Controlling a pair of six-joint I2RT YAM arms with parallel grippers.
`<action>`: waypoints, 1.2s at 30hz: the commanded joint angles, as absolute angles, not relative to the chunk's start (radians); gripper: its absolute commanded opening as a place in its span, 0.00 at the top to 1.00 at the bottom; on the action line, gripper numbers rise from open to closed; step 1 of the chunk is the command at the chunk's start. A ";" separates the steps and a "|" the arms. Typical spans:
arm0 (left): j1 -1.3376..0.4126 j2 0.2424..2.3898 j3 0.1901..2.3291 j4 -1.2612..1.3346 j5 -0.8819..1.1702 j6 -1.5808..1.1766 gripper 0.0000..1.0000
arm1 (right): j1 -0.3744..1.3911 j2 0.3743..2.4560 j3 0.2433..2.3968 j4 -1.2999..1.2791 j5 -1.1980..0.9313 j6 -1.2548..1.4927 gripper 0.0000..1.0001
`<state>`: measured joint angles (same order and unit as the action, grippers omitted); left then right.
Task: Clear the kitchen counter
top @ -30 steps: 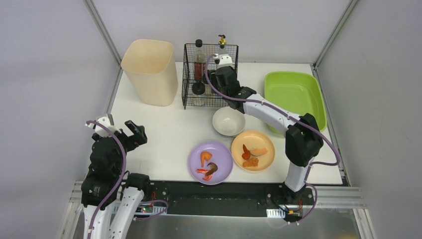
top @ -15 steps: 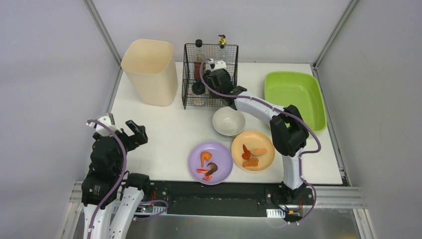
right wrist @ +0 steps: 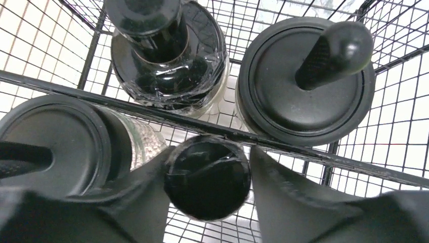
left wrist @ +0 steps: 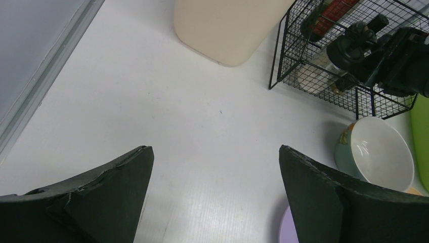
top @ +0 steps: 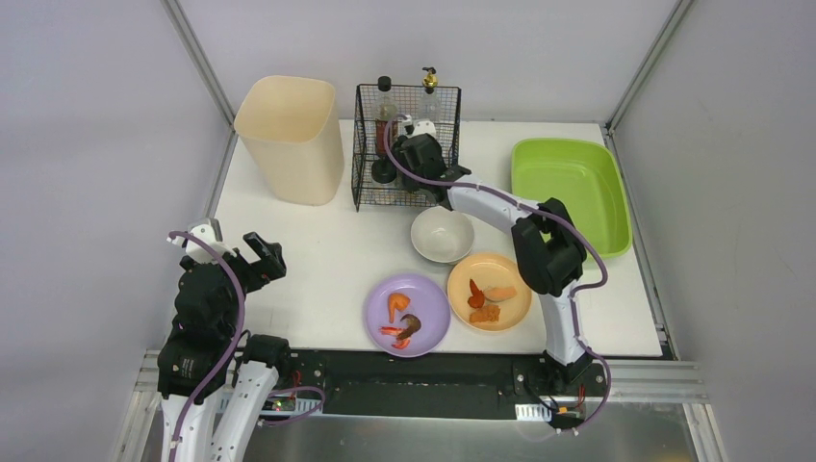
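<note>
Right gripper (right wrist: 208,157): lowered into the wire basket (top: 404,154); a round black cap (right wrist: 207,182) is closely flanked by the two matte black fingers; whether it is clamped cannot be told.
Around the cap: a glossy dark bottle (right wrist: 167,61) wrapped in clear film, a handled lid (right wrist: 275,101), round and black, and a handled black lid (right wrist: 55,136) on a glass jar.
Basket: black square-mesh wire, box-shaped, set at the back of the counter.
Left gripper (left wrist: 215,197): jaws spread wide, nothing between them; held over bare white surface at the near left.
Kitchen counter (top: 318,241): flat, matte white rectangle; its long axis is laid left to right between the grey walls.
On the counter: a cream bin (top: 289,135) left of the basket, a lime-green tub (top: 568,183) at the far right, a white bowl (top: 442,236), a purple plate (top: 435,308) and an orange plate (top: 491,265), both round, with food pieces.
</note>
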<state>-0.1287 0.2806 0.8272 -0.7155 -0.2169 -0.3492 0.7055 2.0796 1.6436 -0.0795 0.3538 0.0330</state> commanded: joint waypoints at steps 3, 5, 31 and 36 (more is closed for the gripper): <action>-0.115 0.286 0.828 -0.686 -0.206 -0.340 0.01 | 0.696 2.079 1.681 -0.073 0.373 0.060 0.32; -0.116 0.286 0.827 -0.685 -0.206 -0.339 0.01 | 0.698 2.066 1.679 -0.076 0.372 0.064 0.30; -0.116 0.311 0.827 -0.686 -0.178 -0.340 0.01 | 0.739 1.527 1.346 -0.116 0.420 0.078 0.12; -0.116 0.320 0.828 -0.686 -0.164 -0.340 0.01 | 0.739 1.430 1.251 -0.143 0.420 0.089 0.05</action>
<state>-0.1287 0.3038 0.8272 -0.7155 -0.1883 -0.3492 0.7357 1.5154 1.3087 -0.1162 0.4068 0.0654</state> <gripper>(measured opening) 0.991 0.935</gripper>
